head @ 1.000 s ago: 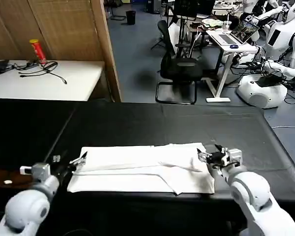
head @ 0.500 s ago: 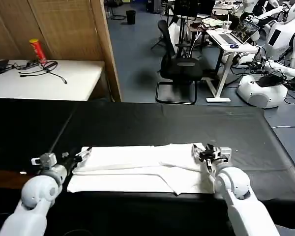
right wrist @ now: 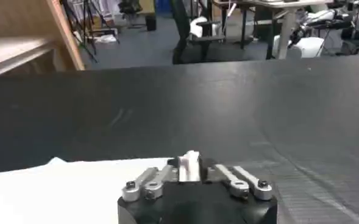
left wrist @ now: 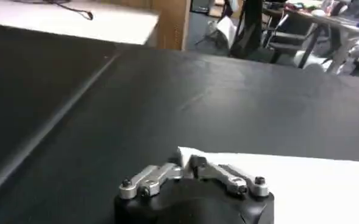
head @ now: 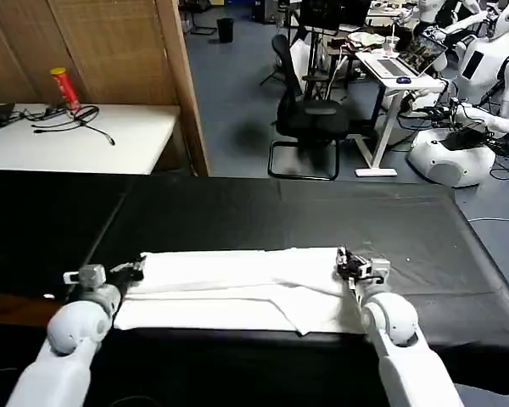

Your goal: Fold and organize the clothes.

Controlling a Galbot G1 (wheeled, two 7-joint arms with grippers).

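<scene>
- Head view: the white T-shirt (head: pixel 237 288) lies as a long folded band near the front edge of the black table (head: pixel 322 212), plain side up. The left gripper (head: pixel 137 270) pinches its far left corner and the right gripper (head: pixel 343 263) its far right corner — so the step in hand looks like carrying the far edge toward the robot for a lengthwise fold. To do it well, both arms should travel together and level, keeping the cloth taut between them so no wrinkle forms mid-span.
- Left wrist view: the left gripper (left wrist: pixel 190 167) is clamped on a small white corner of the T-shirt (left wrist: pixel 301 182); the hold is shallow, so a gentle pull is wiser than a jerk.
- Right wrist view: the right gripper (right wrist: pixel 191 165) is closed over a pinch of the T-shirt (right wrist: pixel 63 182) — cloth stands between its fingers. Land the edge flush with the near hem before letting go.
</scene>
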